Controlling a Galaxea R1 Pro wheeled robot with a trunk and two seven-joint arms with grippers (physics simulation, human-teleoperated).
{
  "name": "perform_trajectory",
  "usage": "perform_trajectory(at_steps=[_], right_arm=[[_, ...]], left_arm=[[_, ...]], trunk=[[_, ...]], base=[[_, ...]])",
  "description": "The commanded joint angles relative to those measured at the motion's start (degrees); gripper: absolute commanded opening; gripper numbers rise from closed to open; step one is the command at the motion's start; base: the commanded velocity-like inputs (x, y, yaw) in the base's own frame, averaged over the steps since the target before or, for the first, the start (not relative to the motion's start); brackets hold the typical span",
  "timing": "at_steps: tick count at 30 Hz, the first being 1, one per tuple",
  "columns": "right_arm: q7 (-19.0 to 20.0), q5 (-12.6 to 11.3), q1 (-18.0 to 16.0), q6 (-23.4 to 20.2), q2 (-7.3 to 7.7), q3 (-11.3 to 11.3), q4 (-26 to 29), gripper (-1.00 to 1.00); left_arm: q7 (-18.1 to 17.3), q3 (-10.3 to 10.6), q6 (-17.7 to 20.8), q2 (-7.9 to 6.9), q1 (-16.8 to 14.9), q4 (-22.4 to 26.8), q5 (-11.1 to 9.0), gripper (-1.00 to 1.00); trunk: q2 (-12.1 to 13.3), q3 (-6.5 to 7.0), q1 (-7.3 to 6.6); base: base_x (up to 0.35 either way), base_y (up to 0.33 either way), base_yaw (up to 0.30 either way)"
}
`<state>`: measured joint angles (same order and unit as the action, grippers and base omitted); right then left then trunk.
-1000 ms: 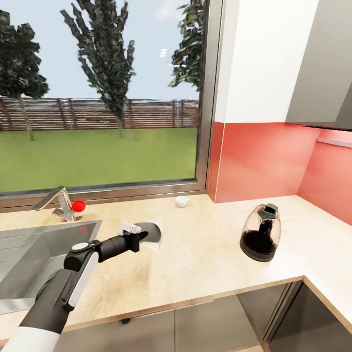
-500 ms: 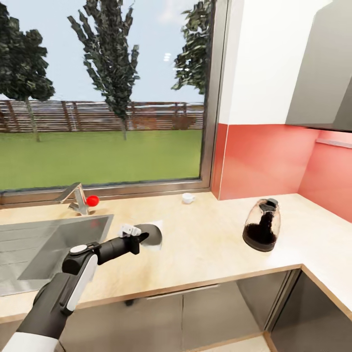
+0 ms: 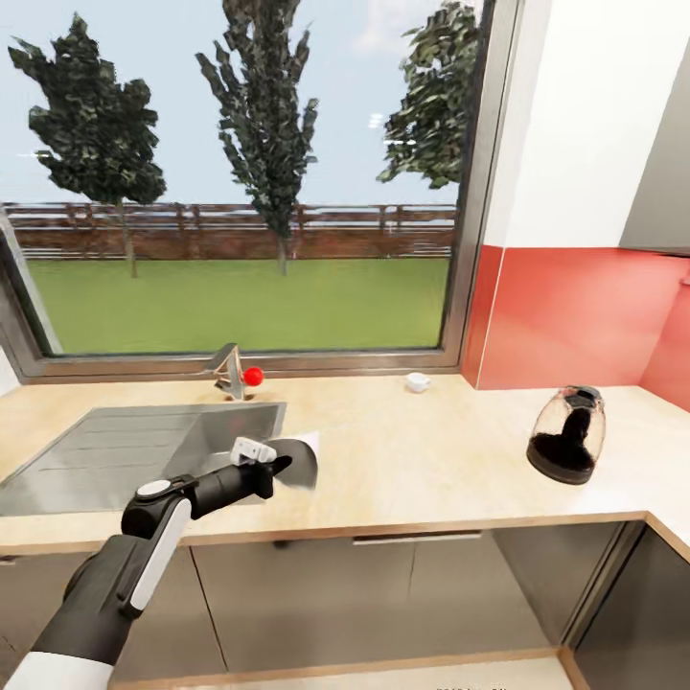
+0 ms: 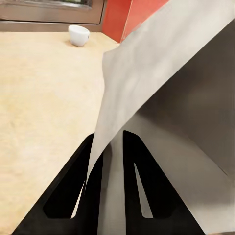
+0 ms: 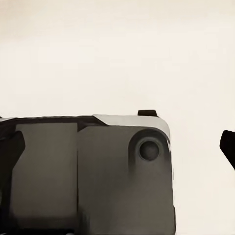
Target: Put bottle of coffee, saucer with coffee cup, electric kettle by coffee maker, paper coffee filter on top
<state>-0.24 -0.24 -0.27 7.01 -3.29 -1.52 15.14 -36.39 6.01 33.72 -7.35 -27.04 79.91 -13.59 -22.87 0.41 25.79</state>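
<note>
My left gripper [image 3: 279, 466] is shut on a paper coffee filter [image 3: 301, 459], holding it just above the countertop [image 3: 412, 460] beside the sink. In the left wrist view the black fingers [image 4: 135, 178] pinch the filter's grey-white sheet [image 4: 161, 83]. The glass coffee maker [image 3: 568, 434], dark inside, stands at the counter's right end. A small white coffee cup [image 3: 417, 381] sits by the window frame, and appears again as the cup [image 4: 78, 35] beyond the filter. The right wrist view shows a grey part of the robot [image 5: 88, 171] against a pale surface.
A steel sink [image 3: 125, 450] with a faucet [image 3: 228, 369] and a red knob [image 3: 253, 376] lies left of the filter. A red backsplash [image 3: 575, 316] closes the counter's right corner. Grey cabinet fronts [image 3: 412, 594] run below the counter edge.
The whole head view has shifted: the camera has backed away and swung left, so sink and cabinets show more. My left gripper keeps the filter in the same hold.
</note>
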Motion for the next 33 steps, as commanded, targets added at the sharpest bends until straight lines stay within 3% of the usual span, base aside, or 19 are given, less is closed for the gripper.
perform_trajectory(at_steps=[1, 15, 27, 33], right_arm=[[-0.02, -0.03, 0.00, 0.18, -0.03, -0.15, -0.03, 1.00], [-0.02, -0.03, 0.00, 0.08, -0.13, -0.06, 0.00, 1.00], [-0.02, -0.03, 0.00, 0.08, -0.17, -0.06, -0.03, 1.00], [-0.02, -0.03, 0.00, 0.10, -0.22, -0.06, -0.03, 1.00]], left_arm=[[0.09, 0.07, 0.29, -0.04, -0.03, -0.01, -0.30, -1.00], [0.09, -0.03, 0.38, -0.12, -0.03, 0.05, -0.30, -1.00], [0.09, -0.19, 0.38, -0.13, -0.03, 0.06, -0.30, -1.00], [0.09, -0.21, 0.38, -0.19, -0.03, 0.07, -0.30, -1.00]], trunk=[[-0.04, -0.02, -0.01], [-0.04, -0.24, -0.01], [-0.04, -1.04, -0.01], [-0.04, -1.30, -0.01]], base=[[-0.276, 0.225, 0.273], [-0.179, 0.262, 0.268], [-0.040, 0.290, 0.208], [-0.002, 0.063, 0.245]])
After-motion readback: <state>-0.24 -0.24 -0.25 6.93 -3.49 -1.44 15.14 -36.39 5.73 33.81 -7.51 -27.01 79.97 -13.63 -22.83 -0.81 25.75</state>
